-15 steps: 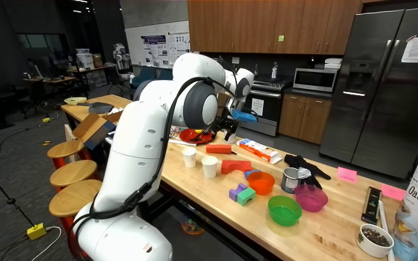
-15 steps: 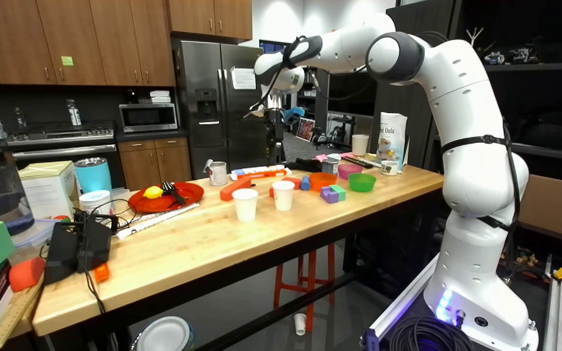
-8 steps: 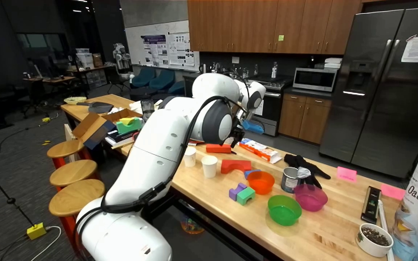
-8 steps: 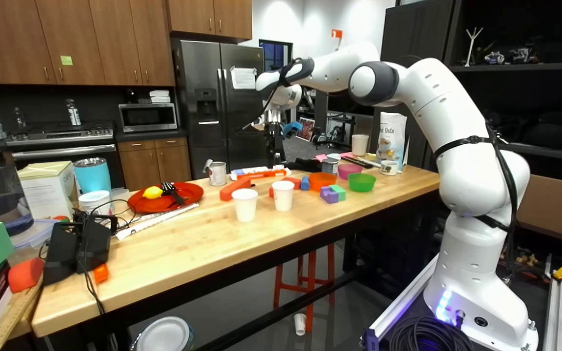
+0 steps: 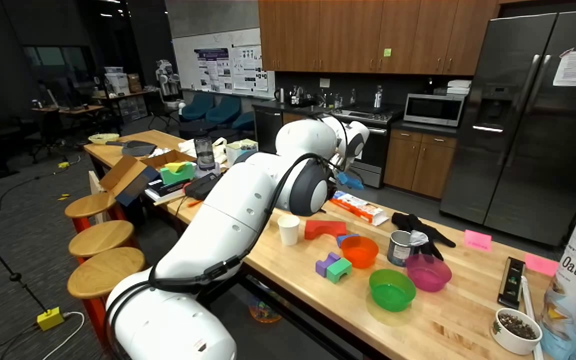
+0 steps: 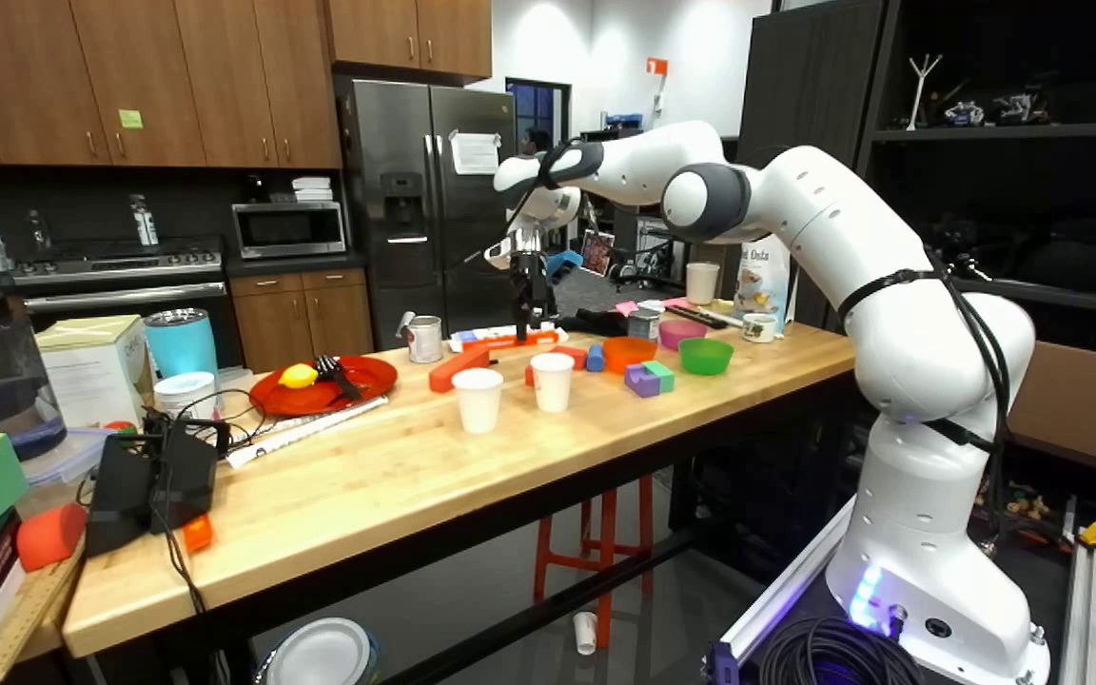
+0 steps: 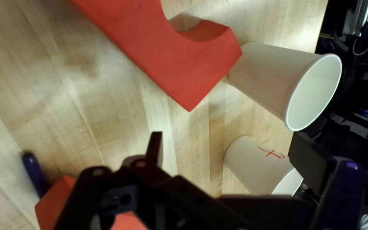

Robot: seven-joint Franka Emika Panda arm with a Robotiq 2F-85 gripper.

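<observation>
The gripper (image 7: 225, 143) stands wide open with nothing held, its 2 fingers (image 7: 156, 145) well apart over the worktop (image 7: 85, 127). Near it are 1 red arched block (image 7: 168, 60), 1 plain white cup (image 7: 270, 76) and 1 red-marked cup (image 7: 252, 166) (2 paper cups here, both upright). In the wrist view the red arched block sits upper left of the gripper, its long axis slanting from upper left to lower right and its notch facing upper right. In an exterior view it lies just beside the plain white cup, its long axis running left to right and its notch turned toward the near side.

A 2nd red block (image 7: 53, 204), partly hidden by the gripper in the wrist view, has 1 dark blue pen (image 7: 34, 172) just beside it.

Both exterior views show 3 bowls: 1 orange bowl (image 6: 629, 355), 1 magenta bowl (image 6: 678, 335) and 1 green bowl (image 6: 706, 359). Of 3 smaller blocks, 1 purple block (image 5: 324, 265) and 1 green block (image 5: 339, 270) touch, while 1 blue block (image 6: 596, 359) lies by the orange bowl. 1 orange-and-white box (image 5: 358, 206) lies beyond the red arched block.
</observation>
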